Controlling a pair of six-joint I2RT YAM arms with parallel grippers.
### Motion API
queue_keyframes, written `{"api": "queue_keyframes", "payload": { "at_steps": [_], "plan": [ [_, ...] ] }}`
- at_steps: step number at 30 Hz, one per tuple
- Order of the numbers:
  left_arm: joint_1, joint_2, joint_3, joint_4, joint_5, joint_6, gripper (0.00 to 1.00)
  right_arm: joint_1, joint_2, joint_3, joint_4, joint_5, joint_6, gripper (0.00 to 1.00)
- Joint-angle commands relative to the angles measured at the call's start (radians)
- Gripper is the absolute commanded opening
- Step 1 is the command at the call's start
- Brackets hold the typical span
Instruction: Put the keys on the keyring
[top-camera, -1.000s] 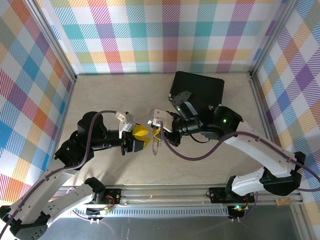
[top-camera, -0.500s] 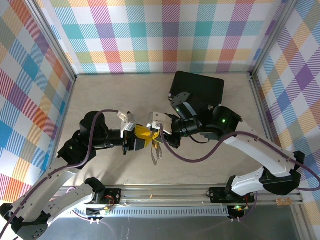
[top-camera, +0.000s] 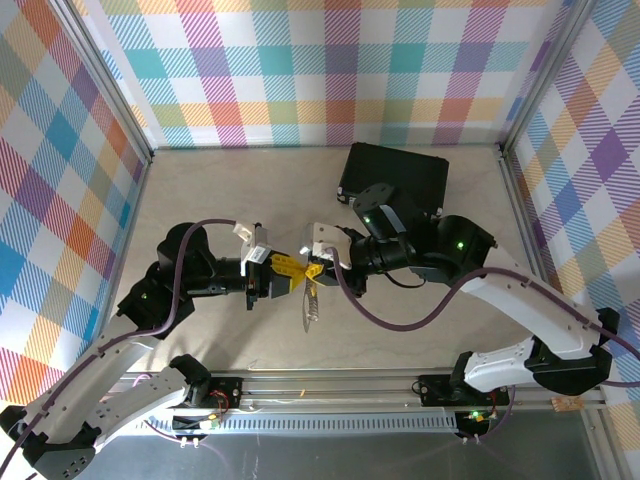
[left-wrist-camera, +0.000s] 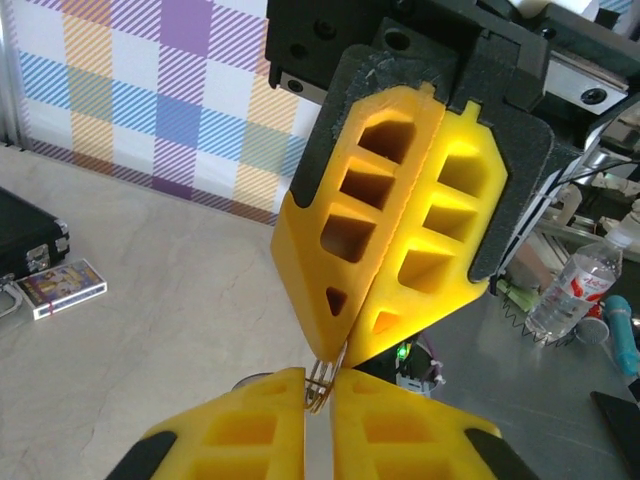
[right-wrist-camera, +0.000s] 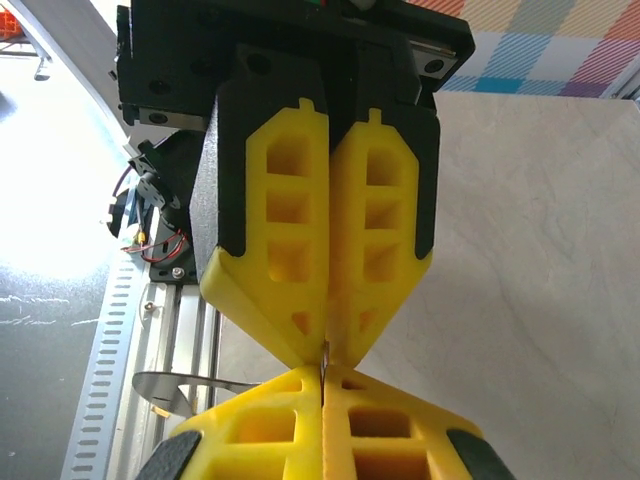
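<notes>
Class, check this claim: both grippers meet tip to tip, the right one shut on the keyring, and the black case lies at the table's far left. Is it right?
No. The black case lies at the table's far right, not its far left; the top external view shows it. The rest stands: the left gripper and right gripper meet tip to tip, the right one shut on the keyring, the left still closing.

keyring (left-wrist-camera: 320, 386) between left claw (top-camera: 296, 270), right claw (top-camera: 314, 271)

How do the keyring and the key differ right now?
The keyring is thin wire, pinched at the tips of the still-closing left gripper and shut right gripper; the key is a flat blade. The keyring is mostly hidden by yellow fingers; the key hangs down, seemingly ungripped. Both are metal.
</notes>
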Motion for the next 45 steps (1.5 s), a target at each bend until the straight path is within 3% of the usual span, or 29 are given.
{"api": "queue_keyframes", "payload": {
  "at_steps": [1,4,9,13,16,18,32,41,45],
  "plan": [
    [-0.007,-0.006,-0.019,0.108,0.003,-0.041,0.07,0.012,-0.026,-0.012,0.033,-0.101,0.004,0.00],
    [-0.006,-0.011,-0.030,0.155,0.022,-0.072,0.00,0.011,-0.029,-0.016,0.039,-0.107,0.008,0.00],
    [-0.006,-0.034,-0.048,0.201,0.035,-0.100,0.00,0.012,-0.032,-0.018,0.044,-0.109,0.023,0.00],
    [-0.007,-0.057,-0.071,0.265,0.053,-0.134,0.00,0.011,-0.053,-0.049,0.087,-0.080,0.063,0.28],
    [-0.007,-0.071,-0.092,0.337,0.064,-0.173,0.00,0.010,-0.096,-0.092,0.152,-0.056,0.101,0.40],
    [-0.007,-0.081,-0.111,0.387,0.067,-0.201,0.00,0.010,-0.121,-0.111,0.190,-0.052,0.127,0.43],
    [-0.007,-0.120,-0.178,0.588,0.098,-0.290,0.00,0.007,-0.139,-0.145,0.292,-0.103,0.214,0.36],
    [-0.007,-0.114,-0.180,0.593,0.105,-0.297,0.00,0.008,-0.128,-0.156,0.313,-0.130,0.226,0.29],
    [-0.007,-0.113,-0.179,0.593,0.103,-0.297,0.00,0.007,-0.121,-0.156,0.306,-0.132,0.220,0.17]
  ]
}}
